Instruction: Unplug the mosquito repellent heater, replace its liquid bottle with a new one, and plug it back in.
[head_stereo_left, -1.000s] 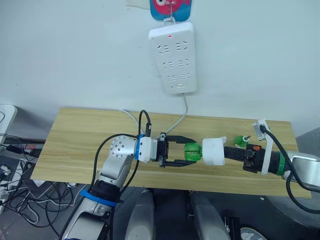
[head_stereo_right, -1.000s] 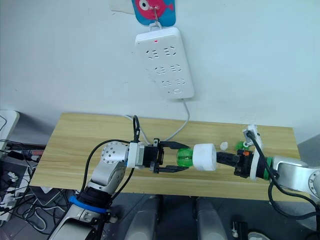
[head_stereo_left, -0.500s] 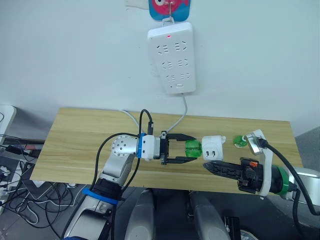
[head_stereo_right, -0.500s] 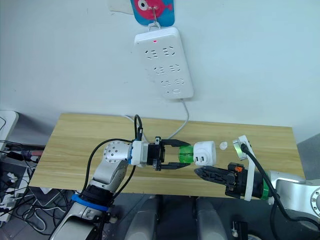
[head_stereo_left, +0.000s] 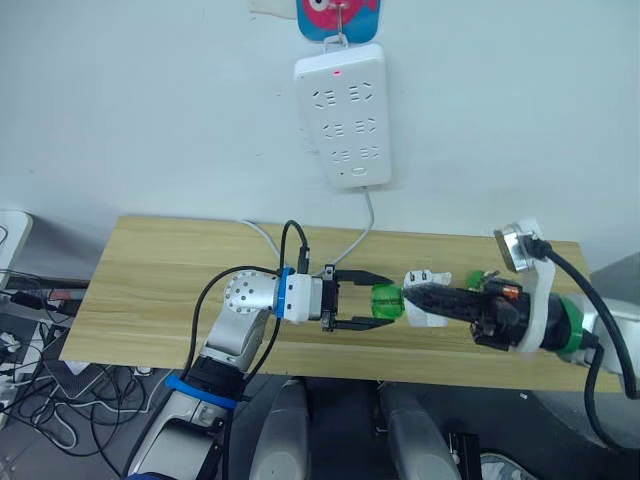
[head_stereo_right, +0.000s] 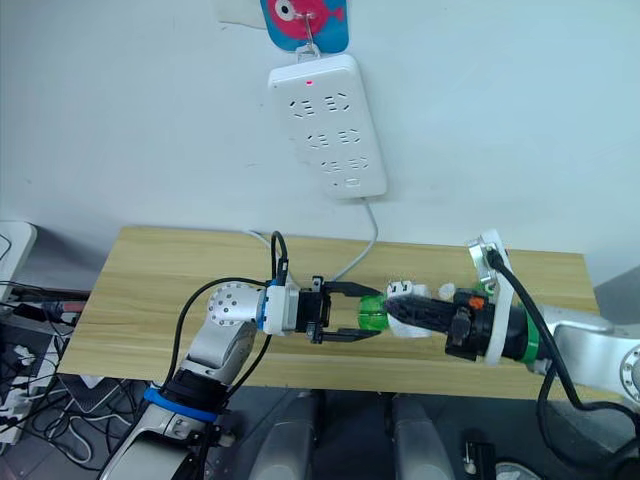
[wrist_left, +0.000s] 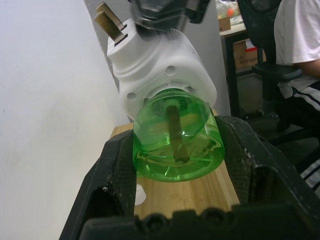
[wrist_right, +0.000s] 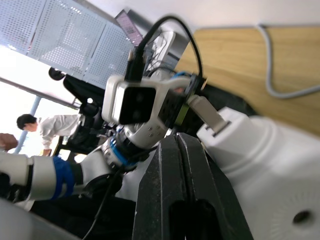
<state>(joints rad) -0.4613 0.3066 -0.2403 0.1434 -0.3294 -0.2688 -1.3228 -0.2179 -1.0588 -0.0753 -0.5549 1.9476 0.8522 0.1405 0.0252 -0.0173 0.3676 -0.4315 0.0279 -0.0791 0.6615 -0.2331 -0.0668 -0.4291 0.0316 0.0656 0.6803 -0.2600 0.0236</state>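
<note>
Left end effector clamped on green bottle screwed into white heater above bench, right end effector fingers together against heater, uncapped bottle on bench behind.

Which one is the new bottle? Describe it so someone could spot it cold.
Start at the white power strip on the wall, then drop to the wooden table below it. Toward the table's right end, just behind the right gripper, sits the old bottle: tiny, green, uncapped. The new green bottle has no cap either, is joined to the white heater and sits between the left gripper's fingers.
</note>
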